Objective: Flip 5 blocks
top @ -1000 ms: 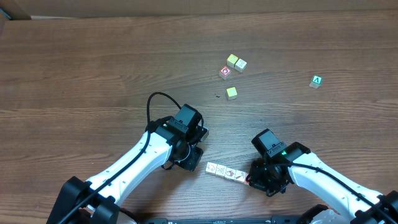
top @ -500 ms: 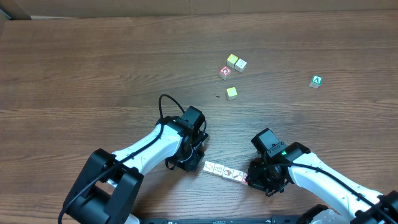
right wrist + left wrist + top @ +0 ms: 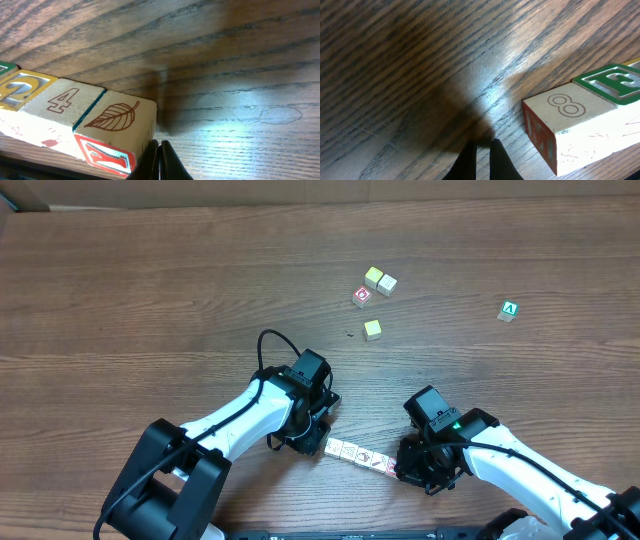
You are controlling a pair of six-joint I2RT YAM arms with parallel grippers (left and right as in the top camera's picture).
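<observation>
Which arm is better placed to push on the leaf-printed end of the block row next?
Probably right: the right tool, shut, sits just beside the leaf block at that end of the row; the left tool, also shut, is at the opposite end by the 8 block.

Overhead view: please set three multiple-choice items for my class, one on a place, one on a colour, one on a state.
1. Where does the row of blocks lie? A between the left gripper and right gripper; B at the far edge; C piled at the left edge.
2. What colour is the cube marked A? A red; B green; C blue.
3. How are both grippers? A wide open; B shut; C gripping a block.
Answers: 1 A, a gripper sits at each end; 2 B, its top is green; 3 B, wrist views show fingers together, empty.
</observation>
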